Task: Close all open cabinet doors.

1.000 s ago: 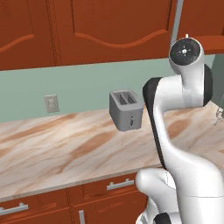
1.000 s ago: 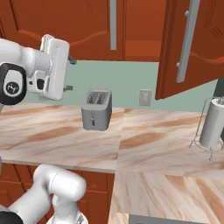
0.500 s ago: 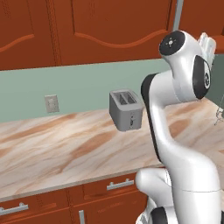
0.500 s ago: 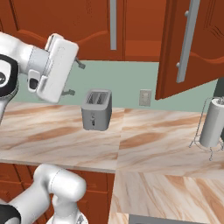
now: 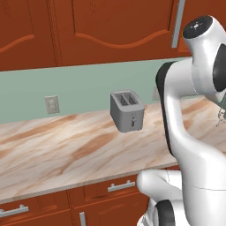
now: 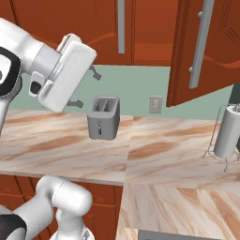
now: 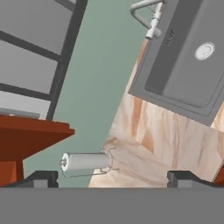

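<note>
Right now, in the left base view, you are looking at two closed cabinet doors (image 5: 119,26) across the top of the frame, one toaster (image 5: 127,110) at centre on the counter (image 5: 57,150), and one wall outlet (image 5: 52,104) at middle left. The arm is rising along the right edge, so you are in the approach step, judging by its reach toward the right.

In the right base view, you are seeing one open cabinet door (image 6: 199,51) swung out at the upper right, with its silver bar handle (image 6: 200,44) facing you, plus one closed door at top centre. The gripper (image 6: 84,86) is sitting at the upper left, well apart from that open door, jaws spread and holding nothing. One paper towel roll (image 6: 228,131) is standing at the right edge.

In the hand view, you are facing one sink (image 7: 188,57) at the upper right, one faucet (image 7: 151,15) at the top, and the paper towel roll at lower left, beside the open door's brown edge (image 7: 30,140). Next, you are probably needing to bring the hand to that door's outer face and push it shut.
</note>
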